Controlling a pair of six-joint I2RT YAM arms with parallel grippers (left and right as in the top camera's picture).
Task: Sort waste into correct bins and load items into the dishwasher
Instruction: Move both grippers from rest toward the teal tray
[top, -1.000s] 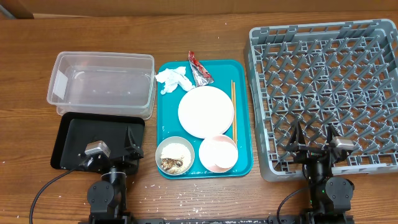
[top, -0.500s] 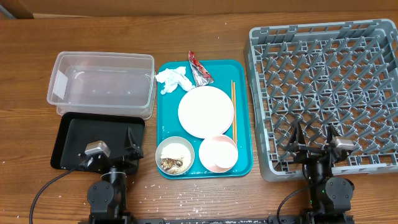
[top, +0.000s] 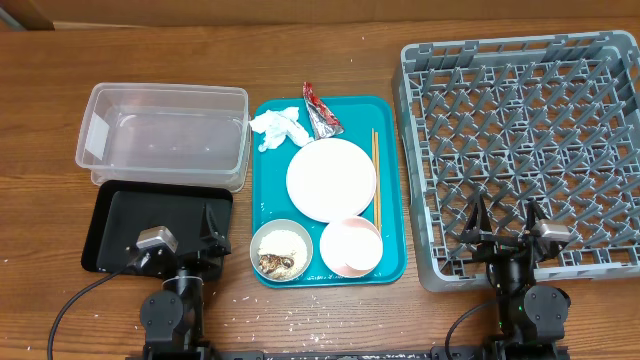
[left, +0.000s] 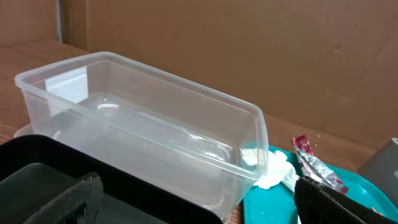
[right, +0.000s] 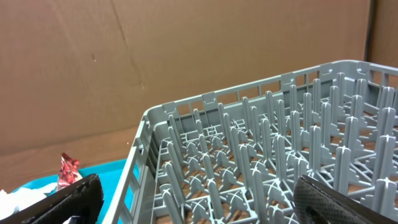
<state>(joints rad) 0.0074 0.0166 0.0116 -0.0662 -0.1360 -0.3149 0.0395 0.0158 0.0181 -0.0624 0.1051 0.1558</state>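
On the teal tray lie a crumpled white tissue (top: 277, 127), a red-and-silver foil wrapper (top: 319, 113), a pale round plate (top: 331, 179), wooden chopsticks (top: 376, 177), a pink bowl (top: 351, 246) and an off-white bowl (top: 281, 250) with rice and brown scraps. The clear tub (top: 165, 134) and black tray (top: 125, 230) are at left, the grey dish rack (top: 525, 140) at right. My left gripper (top: 207, 228) is open and empty over the black tray's right end. My right gripper (top: 502, 222) is open and empty over the rack's front edge. The tissue (left: 273, 169) and wrapper (left: 316, 163) show in the left wrist view.
The teal serving tray (top: 390, 268) sits between the bins and the rack. White grains are scattered on the wooden table (top: 270, 308) in front of it. A brown cardboard wall (right: 186, 56) stands behind the table.
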